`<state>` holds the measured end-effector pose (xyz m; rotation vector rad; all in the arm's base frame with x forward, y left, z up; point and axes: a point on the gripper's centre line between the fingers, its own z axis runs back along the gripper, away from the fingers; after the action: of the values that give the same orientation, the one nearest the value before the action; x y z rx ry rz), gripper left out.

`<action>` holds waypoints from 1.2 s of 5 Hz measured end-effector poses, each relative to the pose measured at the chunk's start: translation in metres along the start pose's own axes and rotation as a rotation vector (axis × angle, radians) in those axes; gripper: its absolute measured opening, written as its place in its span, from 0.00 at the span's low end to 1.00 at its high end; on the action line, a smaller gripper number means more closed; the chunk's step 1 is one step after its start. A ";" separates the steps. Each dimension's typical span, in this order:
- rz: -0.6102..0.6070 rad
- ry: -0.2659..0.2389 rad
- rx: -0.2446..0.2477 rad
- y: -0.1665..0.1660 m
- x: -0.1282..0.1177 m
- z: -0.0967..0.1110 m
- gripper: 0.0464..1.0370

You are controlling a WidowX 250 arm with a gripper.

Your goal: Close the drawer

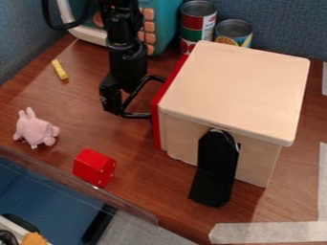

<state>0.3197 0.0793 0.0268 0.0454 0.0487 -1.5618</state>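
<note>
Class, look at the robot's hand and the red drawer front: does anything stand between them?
Only the black curved handle, which juts from the red drawer front toward the hand. No loose object is visible between them; the pink toy lies off to one side.

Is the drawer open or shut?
Shut, or very nearly: its red front sits close against the wooden box, with no open gap visible along the side. Whether it is fully seated, I cannot tell.

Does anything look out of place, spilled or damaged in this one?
One thing: a black strip hangs down the side of the wooden box, kinked partway down, so it looks like a loose add-on. Otherwise nothing looks spilled or damaged; the cans stand upright.
</note>
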 end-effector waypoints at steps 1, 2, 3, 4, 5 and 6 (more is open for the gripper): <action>-0.017 -0.018 -0.003 0.000 0.014 0.006 0.96; -0.013 -0.037 -0.012 -0.001 0.019 0.007 0.96; 0.001 -0.043 -0.025 -0.002 0.026 0.008 0.96; 0.091 -0.046 0.002 0.012 0.014 0.022 0.96; 0.337 -0.017 0.059 0.018 -0.026 0.029 0.96; 0.599 -0.090 0.118 0.017 -0.081 0.047 0.96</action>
<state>0.3361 0.1571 0.0780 0.0755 -0.1196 -0.9644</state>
